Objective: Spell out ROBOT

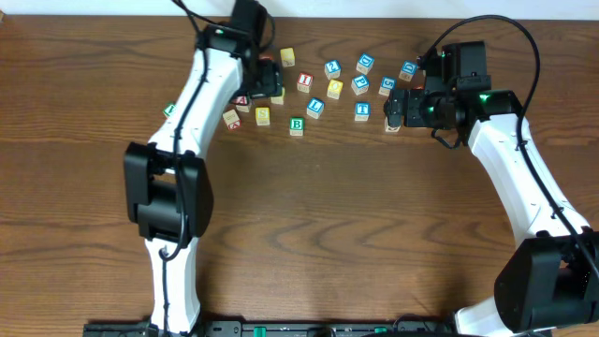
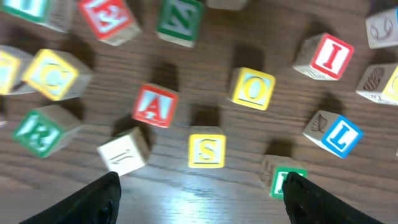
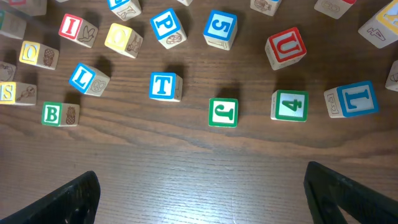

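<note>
– Blocks [image 1: 314,108] in order?
– No: scattered at the table's [image 1: 328,206] far side, word not begun. Left gripper [image 2: 202,188] and right gripper [image 3: 200,180] both spread, empty. Next, judged: descend on R [image 2: 37,130], clamp it.

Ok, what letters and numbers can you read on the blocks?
"R": green R block
"O": yellow O block
"B": green B block
"T": blue T block
"A": red A block
"S": yellow S block
"I": red I block
"L": blue L block
"C": yellow C block
"P": blue P block
"5": blue 5 block
"U": red U block
"J": green J block
"4": green 4 block
"L": second blue L block
Remaining faces: cropped, blurred or turned.
</note>
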### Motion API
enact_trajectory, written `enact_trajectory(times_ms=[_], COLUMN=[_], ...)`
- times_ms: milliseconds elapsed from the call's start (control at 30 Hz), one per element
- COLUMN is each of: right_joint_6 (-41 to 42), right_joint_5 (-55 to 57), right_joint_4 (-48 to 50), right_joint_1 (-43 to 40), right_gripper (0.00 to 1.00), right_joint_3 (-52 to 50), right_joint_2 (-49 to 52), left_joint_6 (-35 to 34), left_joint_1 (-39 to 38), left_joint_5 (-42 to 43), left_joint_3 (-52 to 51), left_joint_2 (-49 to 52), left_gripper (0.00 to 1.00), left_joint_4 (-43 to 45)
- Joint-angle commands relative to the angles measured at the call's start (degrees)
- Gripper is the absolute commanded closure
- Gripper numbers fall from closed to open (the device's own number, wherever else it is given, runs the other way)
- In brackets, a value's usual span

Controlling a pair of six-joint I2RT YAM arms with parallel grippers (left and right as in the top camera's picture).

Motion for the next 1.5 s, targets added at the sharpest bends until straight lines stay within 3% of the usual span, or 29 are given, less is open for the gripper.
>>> enact_trajectory(times_ms=[0, 500, 933, 1467], right_joint_6=[0.39, 0.39, 0.39, 0.39], right_joint_5=[0.13, 0.13, 0.13, 0.13], right_joint_4=[-0.07, -0.07, -0.07, -0.07], right_joint_1=[0.57, 0.57, 0.57, 0.57], right_gripper=[0.01, 0.01, 0.01, 0.01], right_joint_3=[1.11, 1.11, 1.11, 1.11], right_joint_2=[0.48, 0.50, 0.50, 0.50], left_joint_6=[1.01, 16.50, 15.76, 3.61], left_joint_1=[2.34, 5.05, 2.08, -3.02], left_joint_5=[0.33, 0.35, 2.95, 2.93], left_joint_3=[1.33, 1.31, 1.25, 0.92], left_joint_2=[-2.21, -2.29, -2.29, -2.25], left_gripper=[0.18, 0.18, 0.18, 0.18], left_joint_4=[-0.98, -3.76, -3.96, -4.50])
